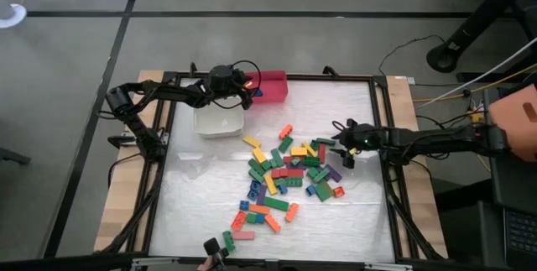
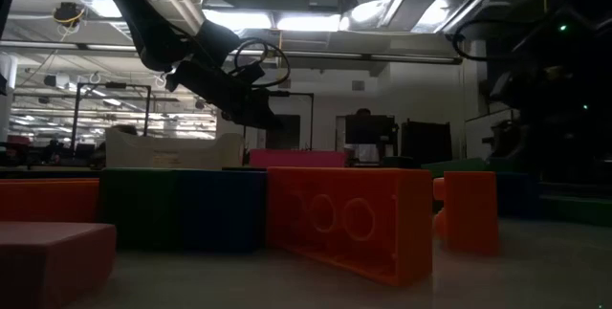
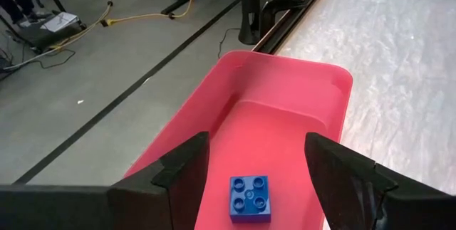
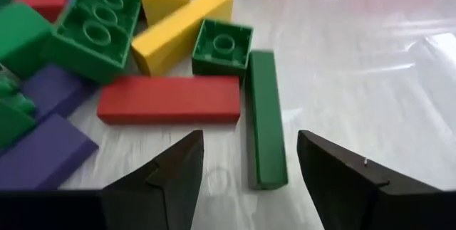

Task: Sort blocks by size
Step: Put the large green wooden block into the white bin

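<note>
Many coloured blocks [image 1: 281, 179] lie in a loose pile on the white table top. My left gripper [image 1: 249, 93] hangs open over the red bin [image 1: 270, 86] at the far edge. A small blue square block [image 3: 250, 199] lies studs up on the bin's floor, between the open fingers and apart from them. My right gripper [image 1: 344, 149] is open and empty at the pile's right side, just above the table. In its wrist view its fingers stand on either side of the near end of a long green bar [image 4: 265, 116], beside a red bar [image 4: 169, 100].
A white bin [image 1: 220, 120] stands next to the red bin, on its left. A dark frame [image 1: 382, 128] borders the table top. More blocks [image 1: 247, 221] lie toward the near edge, with bare table at the left and right of the pile. Orange, green, blue and pink blocks [image 2: 349, 218] stand across the lower part of the low view.
</note>
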`<action>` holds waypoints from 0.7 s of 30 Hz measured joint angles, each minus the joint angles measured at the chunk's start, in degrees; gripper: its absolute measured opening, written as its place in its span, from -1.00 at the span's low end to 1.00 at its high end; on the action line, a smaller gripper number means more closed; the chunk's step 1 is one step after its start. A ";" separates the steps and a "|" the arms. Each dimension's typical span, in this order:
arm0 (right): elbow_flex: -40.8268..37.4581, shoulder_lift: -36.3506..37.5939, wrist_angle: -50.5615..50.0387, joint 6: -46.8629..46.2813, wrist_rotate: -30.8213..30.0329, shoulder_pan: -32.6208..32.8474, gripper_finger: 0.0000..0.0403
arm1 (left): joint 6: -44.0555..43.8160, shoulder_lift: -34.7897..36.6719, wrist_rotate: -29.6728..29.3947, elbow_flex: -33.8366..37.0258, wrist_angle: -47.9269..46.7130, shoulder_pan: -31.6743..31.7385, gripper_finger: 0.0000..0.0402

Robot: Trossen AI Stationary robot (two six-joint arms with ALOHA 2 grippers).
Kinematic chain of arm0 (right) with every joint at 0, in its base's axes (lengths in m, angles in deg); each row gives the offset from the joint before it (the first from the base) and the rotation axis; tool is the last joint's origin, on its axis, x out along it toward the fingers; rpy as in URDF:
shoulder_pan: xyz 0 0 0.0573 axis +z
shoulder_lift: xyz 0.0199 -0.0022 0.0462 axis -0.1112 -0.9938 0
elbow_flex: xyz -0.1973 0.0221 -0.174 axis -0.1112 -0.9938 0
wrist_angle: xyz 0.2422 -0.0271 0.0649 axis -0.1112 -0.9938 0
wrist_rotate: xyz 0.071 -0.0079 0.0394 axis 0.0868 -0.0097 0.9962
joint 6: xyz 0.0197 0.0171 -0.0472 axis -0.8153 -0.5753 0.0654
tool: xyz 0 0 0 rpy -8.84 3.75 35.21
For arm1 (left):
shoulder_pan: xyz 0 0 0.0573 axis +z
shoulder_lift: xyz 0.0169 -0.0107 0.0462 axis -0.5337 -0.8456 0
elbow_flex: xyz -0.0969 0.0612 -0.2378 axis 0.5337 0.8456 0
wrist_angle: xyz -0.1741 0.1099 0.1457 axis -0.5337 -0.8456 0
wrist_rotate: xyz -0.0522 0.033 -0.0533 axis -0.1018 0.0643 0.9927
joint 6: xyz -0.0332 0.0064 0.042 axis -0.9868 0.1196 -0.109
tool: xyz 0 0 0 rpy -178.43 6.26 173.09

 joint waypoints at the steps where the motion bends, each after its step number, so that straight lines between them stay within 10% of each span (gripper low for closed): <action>1: 0.00 -0.73 0.02 -0.60 -0.44 0.00 0.09 | 0.00 0.00 0.01 0.00 -0.01 0.01 0.09; 13: 0.00 -6.09 8.44 -0.58 -4.10 0.00 -0.76 | -0.02 0.00 0.02 0.00 0.03 -1.27 0.09; 21: 0.00 -5.96 17.84 0.87 -4.59 0.00 -0.76 | 0.02 0.57 0.04 0.00 0.02 -3.91 0.09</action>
